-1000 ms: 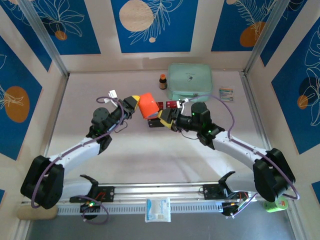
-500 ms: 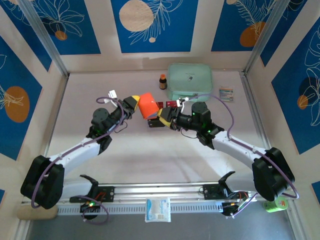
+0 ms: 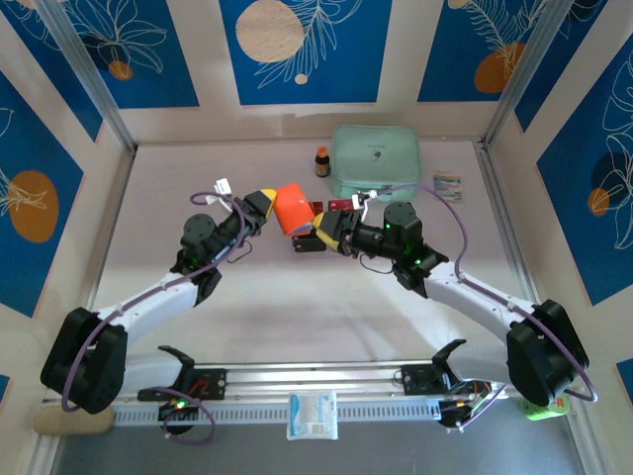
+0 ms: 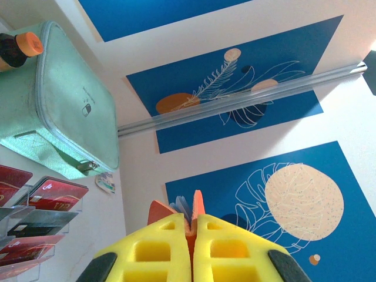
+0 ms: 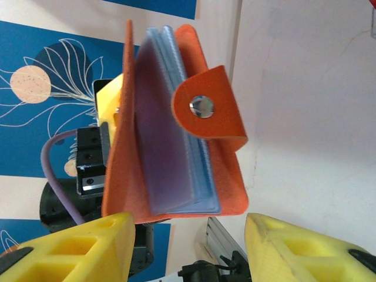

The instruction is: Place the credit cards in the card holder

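Note:
The orange card holder (image 3: 291, 208) hangs above the table, pinched by one edge in my shut left gripper (image 3: 265, 203). In the left wrist view its orange covers and pale blue sleeves (image 4: 197, 205) fan out beyond the closed yellow jaws (image 4: 192, 235). My right gripper (image 3: 318, 230) is open just right of it. In the right wrist view the half-open card holder (image 5: 176, 147) with its snap flap sits just beyond the spread yellow fingers (image 5: 76, 247), untouched. Red and black credit cards (image 4: 56, 194) stand in a clear tray (image 3: 321, 208) behind the grippers.
A mint-green zip pouch (image 3: 374, 158) lies at the back with a small brown bottle (image 3: 321, 161) on its left. A small packet (image 3: 447, 184) lies right of the pouch. Metal frame posts (image 3: 499, 109) line the side walls.
The right arm has shifted slightly, bringing its gripper a little closer to the card holder, with its jaws narrowing a bit. The left arm and the holder have stayed put.

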Controlling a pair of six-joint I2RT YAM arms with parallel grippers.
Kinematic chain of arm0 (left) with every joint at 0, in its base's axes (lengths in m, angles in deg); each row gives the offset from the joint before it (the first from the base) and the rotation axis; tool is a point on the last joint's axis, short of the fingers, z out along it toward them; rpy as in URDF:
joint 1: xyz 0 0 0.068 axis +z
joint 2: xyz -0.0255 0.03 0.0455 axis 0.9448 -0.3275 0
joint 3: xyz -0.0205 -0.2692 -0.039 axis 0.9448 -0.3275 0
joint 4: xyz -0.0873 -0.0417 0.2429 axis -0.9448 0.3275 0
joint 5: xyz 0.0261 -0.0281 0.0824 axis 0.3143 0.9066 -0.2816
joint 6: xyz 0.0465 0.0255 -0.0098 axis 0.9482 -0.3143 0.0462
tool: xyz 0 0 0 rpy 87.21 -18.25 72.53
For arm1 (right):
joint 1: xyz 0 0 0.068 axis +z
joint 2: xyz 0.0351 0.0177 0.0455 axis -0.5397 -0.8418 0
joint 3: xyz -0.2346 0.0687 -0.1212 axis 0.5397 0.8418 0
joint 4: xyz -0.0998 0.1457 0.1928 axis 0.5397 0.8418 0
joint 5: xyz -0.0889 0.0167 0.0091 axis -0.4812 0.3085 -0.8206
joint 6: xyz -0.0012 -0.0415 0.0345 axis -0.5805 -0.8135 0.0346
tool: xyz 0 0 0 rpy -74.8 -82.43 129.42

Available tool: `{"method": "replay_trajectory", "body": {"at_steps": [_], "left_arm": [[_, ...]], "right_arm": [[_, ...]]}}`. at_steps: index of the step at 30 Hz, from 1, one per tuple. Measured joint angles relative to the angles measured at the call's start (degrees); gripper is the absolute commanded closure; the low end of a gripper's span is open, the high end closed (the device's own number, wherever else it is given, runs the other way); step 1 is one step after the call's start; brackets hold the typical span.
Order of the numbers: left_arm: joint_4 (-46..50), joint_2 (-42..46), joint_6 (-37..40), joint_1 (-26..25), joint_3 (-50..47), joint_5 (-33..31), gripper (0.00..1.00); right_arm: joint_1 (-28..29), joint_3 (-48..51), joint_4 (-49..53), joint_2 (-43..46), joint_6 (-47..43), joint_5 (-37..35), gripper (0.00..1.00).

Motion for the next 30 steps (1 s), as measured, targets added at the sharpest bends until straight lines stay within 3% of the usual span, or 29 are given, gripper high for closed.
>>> {"method": "replay_trajectory", "body": {"at_steps": [30], "left_arm": [[0.0, 0.0, 0.0, 0.0, -0.1, 0.0, 1.00]], "right_arm": [[0.3, -0.1, -7.8, -7.7, 4.7, 0.9, 0.48]]}}
